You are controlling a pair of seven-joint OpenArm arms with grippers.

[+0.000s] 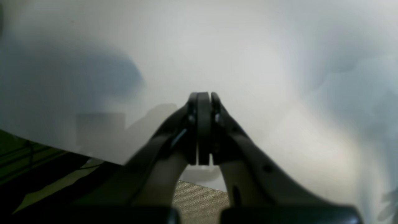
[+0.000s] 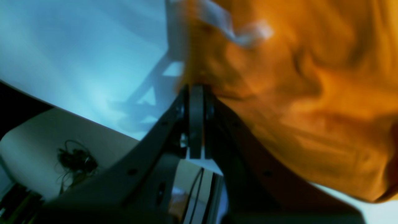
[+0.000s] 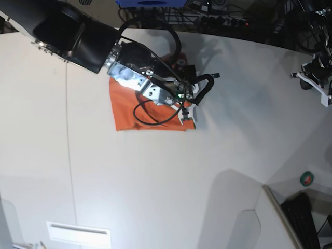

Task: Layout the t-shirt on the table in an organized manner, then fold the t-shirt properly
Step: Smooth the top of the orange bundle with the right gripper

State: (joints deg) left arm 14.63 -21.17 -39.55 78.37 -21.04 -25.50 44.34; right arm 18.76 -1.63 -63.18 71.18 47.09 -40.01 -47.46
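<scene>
Pinching the t-shirt (image 2: 311, 102) at its edge, your right gripper (image 2: 196, 93) has its jaws fully closed on orange cloth; the shirt lies bunched on the table (image 3: 155, 181) under that arm. Your left gripper (image 1: 203, 99) is closed and empty, well away from the shirt. Pull carelessly and the thin pinch may slip, or the folds may drag crooked.

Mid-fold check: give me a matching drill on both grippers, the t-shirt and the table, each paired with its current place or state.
Things:
1. left gripper
2. right gripper
3. t-shirt
4. table

States:
A. orange, in a compact rectangle under one arm
B. white, with a thin straight seam line
C. shut, only bare tabletop in front
D. shut, at the orange cloth's edge

Pairs: 1-C, 2-D, 3-A, 4-B
</scene>
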